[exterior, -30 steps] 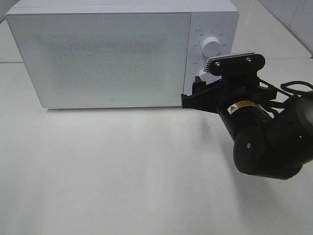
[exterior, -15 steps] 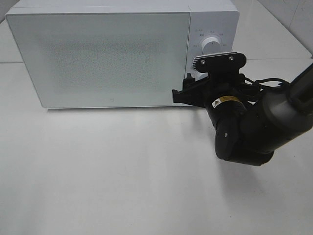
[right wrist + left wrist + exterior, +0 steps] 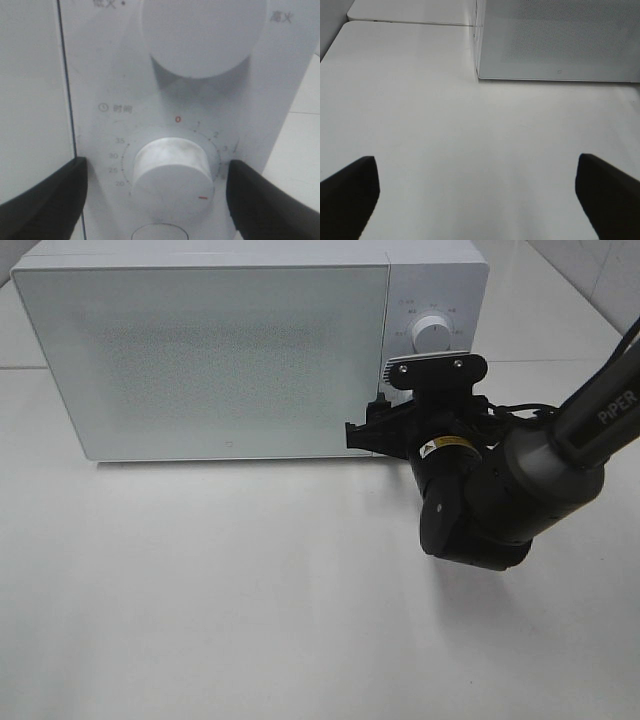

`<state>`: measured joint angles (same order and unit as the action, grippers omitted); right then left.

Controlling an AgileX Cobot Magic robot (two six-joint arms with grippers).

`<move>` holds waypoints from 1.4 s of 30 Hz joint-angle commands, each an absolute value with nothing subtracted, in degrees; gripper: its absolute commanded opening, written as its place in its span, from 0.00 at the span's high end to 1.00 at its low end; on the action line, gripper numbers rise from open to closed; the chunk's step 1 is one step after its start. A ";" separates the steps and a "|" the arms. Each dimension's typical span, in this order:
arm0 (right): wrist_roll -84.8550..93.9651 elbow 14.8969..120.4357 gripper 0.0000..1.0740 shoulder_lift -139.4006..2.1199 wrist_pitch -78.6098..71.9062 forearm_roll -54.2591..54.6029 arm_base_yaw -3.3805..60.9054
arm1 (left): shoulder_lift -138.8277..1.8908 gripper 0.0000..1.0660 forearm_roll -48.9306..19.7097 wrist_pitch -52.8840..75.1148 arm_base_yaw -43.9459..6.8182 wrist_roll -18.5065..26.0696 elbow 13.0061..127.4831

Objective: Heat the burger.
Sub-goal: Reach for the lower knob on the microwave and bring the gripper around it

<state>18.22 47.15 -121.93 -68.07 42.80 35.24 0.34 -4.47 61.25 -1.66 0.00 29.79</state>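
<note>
Table (image 3: 250, 620): nearest us, white and bare, with wide room for both arms.
Left pincer (image 3: 475, 161): jaws spread wide, holding nothing, hovering over the table short of the microwave (image 3: 200, 360).
Right pincer (image 3: 155, 167): jaws apart, one finger on each side of the timer dial (image 3: 170, 175), not clamped on it.
Timer dial: its red mark sits away from zero.
Burger: not visible; we judge it is inside, behind the shut door.
Progress: loading and closing look done; the timing is still to be set.
Room: tight at the panel, with the upper dial (image 3: 202, 35) just beyond.
</note>
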 commanded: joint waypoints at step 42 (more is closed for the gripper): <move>18.62 48.36 1.00 -119.98 -73.85 44.58 35.52 | 1.20 0.06 -4.70 61.31 -1.49 0.00 29.68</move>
<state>18.22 47.50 -121.07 -68.01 45.89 35.87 0.34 -4.47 61.25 -1.66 0.00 29.79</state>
